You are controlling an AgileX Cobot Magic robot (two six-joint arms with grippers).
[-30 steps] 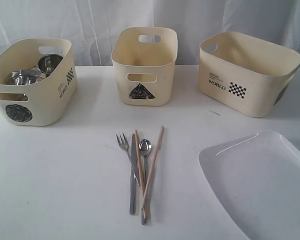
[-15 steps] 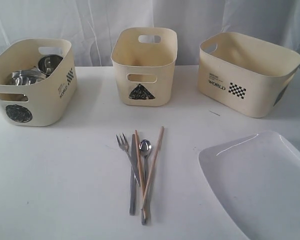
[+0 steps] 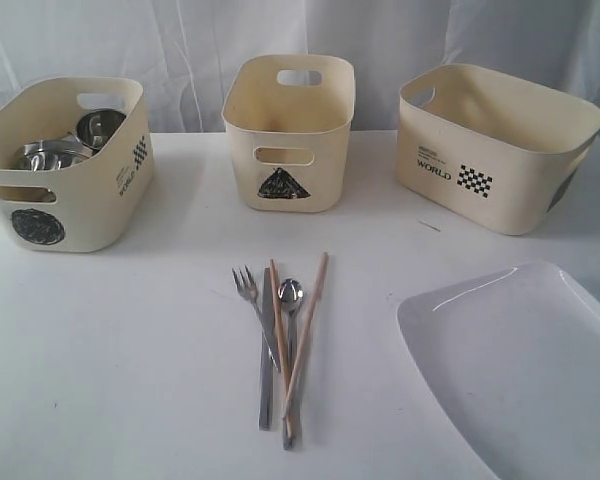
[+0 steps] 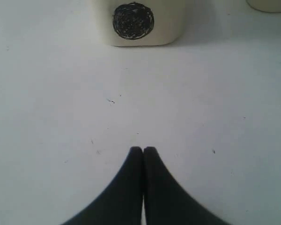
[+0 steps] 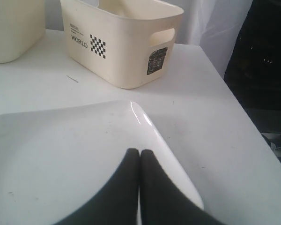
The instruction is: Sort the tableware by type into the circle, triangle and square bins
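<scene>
Cutlery (image 3: 283, 350) near large white plate (image 3: 520, 370)

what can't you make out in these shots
Exterior view: steelware in the circle bin is half hidden by its wall; count unclear.
Exterior view: plate is cut off by the frame's edges.
Exterior view: the square bin hides its floor behind its front wall.

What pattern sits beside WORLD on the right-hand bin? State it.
A black-and-white checkerboard square on the cream bin, clearest in the right wrist view.
</scene>
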